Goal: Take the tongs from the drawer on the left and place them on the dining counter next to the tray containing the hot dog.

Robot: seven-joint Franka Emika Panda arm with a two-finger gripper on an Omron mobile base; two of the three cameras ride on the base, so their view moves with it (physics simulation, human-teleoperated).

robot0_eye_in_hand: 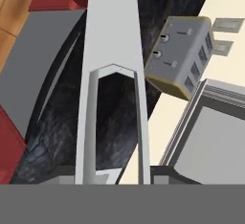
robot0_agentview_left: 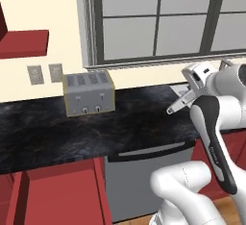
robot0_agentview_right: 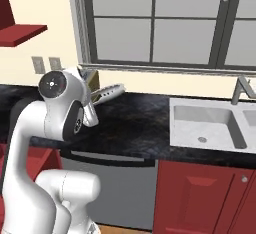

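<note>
Your end effector (robot0_eye_in_hand: 113,177) gripping the tongs (robot0_eye_in_hand: 114,50) pointing ahead, above the counter (robot0_agentview_left: 57,132), toaster (robot0_agentview_left: 89,93) beyond.

Even, bright light everywhere, no strong shadows. Window (robot0_agentview_left: 163,19) flat pale grey, no glare. Black counter (robot0_agentview_left: 72,132) below window a bit shiny. Edges slightly soft, jagged. No blur.

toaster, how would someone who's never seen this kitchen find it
Start at the big window and drop to the black counter under its left corner. The toaster stands there against the cream wall, right of two wall outlets and left of the dishwasher. It is the one boxy silver appliance on the counter, with four slots on top and two small knobs in front.
</note>
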